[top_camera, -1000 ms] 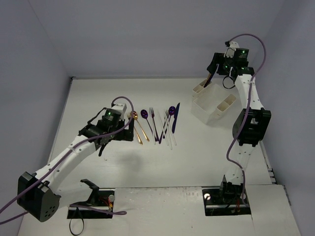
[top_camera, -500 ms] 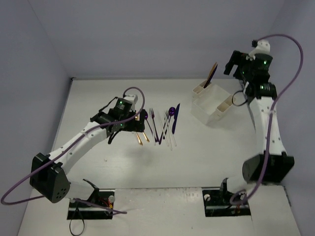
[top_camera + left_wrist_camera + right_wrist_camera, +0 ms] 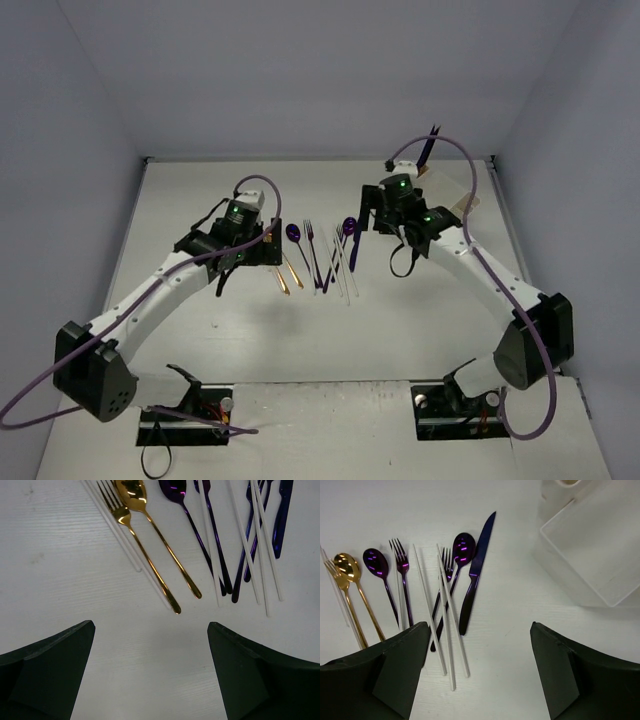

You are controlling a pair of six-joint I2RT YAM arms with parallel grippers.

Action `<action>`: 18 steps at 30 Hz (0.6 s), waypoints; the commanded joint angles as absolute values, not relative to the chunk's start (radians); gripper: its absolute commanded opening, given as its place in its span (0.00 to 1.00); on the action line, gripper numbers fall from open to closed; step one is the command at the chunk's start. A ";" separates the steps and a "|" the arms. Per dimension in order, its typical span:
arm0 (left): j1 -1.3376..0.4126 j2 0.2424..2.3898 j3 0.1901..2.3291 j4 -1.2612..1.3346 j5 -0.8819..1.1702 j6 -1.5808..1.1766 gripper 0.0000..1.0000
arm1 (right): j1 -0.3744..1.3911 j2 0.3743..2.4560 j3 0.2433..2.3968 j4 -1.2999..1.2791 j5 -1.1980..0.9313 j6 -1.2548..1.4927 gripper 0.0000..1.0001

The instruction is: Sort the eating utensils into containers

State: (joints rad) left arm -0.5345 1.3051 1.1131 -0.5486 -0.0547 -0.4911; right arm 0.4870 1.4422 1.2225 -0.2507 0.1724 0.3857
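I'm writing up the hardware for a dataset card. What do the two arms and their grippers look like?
The left arm and right arm both have white tubular links joined by black joint housings. Each has a small green light near the wrist and a loose purple cable. The left gripper and right gripper have dark, wedge-shaped fingers.

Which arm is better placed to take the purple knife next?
Probably right: the right fingers, open, hang close to the purple knife, with the organizer on that side. The left fingers hang near the gold fork.
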 commanded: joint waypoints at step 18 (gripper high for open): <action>-0.460 0.898 0.902 -0.709 -0.141 -0.509 0.95 | 0.563 1.907 1.388 -0.212 0.386 0.693 0.59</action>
State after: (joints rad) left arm -0.4688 0.9243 0.8968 -0.7019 -0.1237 -0.5018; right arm 0.5610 1.9058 1.3189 -0.2348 0.3157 0.6477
